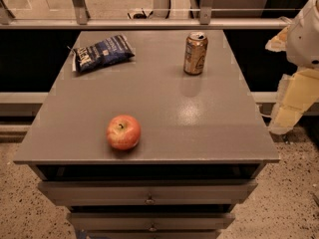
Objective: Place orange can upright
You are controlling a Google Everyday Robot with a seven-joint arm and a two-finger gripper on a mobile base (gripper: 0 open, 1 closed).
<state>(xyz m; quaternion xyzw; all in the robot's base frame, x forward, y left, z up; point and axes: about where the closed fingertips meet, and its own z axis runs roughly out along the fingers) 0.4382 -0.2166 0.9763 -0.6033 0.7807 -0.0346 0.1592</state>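
The orange can point(195, 53) stands upright at the back right of the grey table top point(164, 108), its silver top and pull tab facing up. My gripper point(291, 108) is at the right edge of the view, off the table's right side and higher than the can. It is well apart from the can and holds nothing that I can see. The white arm point(305, 34) rises above it.
A red-yellow apple point(123, 132) sits near the table's front edge, left of centre. A dark blue snack bag point(101, 52) lies at the back left. Drawers point(149, 193) are below the top. A railing point(149, 23) runs behind the table.
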